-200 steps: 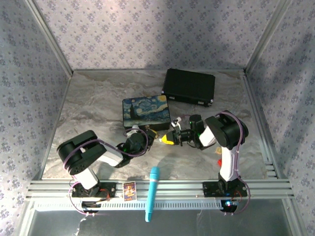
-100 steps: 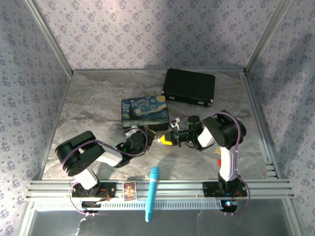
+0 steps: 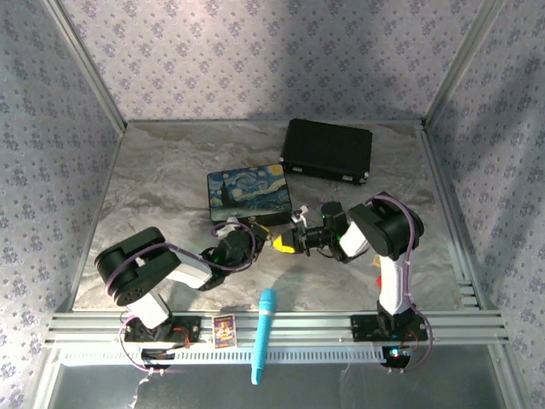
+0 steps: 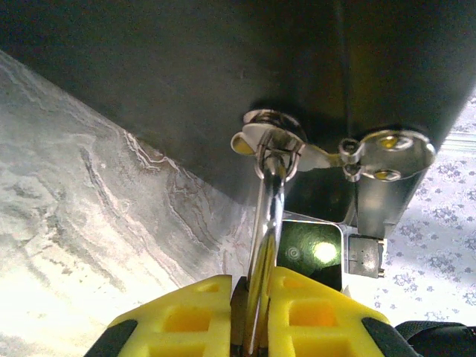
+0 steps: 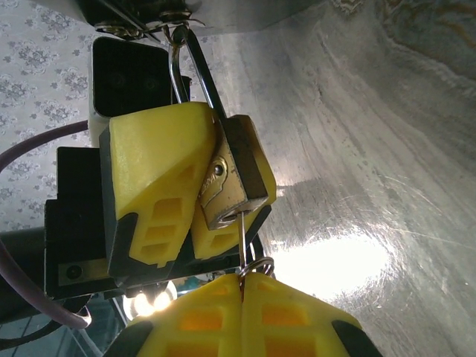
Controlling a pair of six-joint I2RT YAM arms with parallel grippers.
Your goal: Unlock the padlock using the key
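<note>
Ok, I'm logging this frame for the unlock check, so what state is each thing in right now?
Painted box, lid shut.
Padlock, hooked through the box's latch, lock state unclear.
Key, pushed into the padlock's keyhole.
Black case, shut.
Left gripper, shut on padlock.
Right gripper, shut on key.

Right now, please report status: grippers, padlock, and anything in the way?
Left gripper shut on padlock. Right gripper shut on key, blade at the keyhole. Shackle through hasp of painted box. No obstruction seen.
</note>
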